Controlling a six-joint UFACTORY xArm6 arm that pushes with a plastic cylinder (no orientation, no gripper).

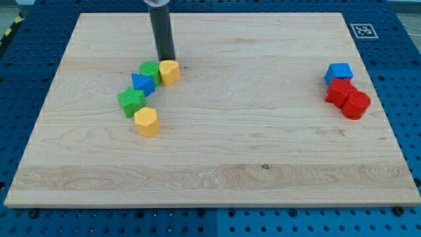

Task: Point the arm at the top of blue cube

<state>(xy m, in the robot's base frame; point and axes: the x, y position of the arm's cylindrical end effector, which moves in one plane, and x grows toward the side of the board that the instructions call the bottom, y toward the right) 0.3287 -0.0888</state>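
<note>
My tip (pixel 168 60) is at the upper left of the board, touching or just above the top edge of a yellow block (pixel 170 71). A blue block (pixel 142 83) lies down-left of the tip, in a curved chain with a green block (pixel 150 70), a green star-like block (pixel 131 101) and a yellow hexagonal block (pixel 147 122). A blue cube (pixel 339 72) sits far away at the view's right, with the rod nowhere near it.
Two red blocks, one (pixel 341 91) and one cylinder (pixel 356 104), touch each other just below the blue cube at the right. The wooden board (pixel 263 164) lies on a blue perforated table. A marker tag (pixel 364 30) is at the top right corner.
</note>
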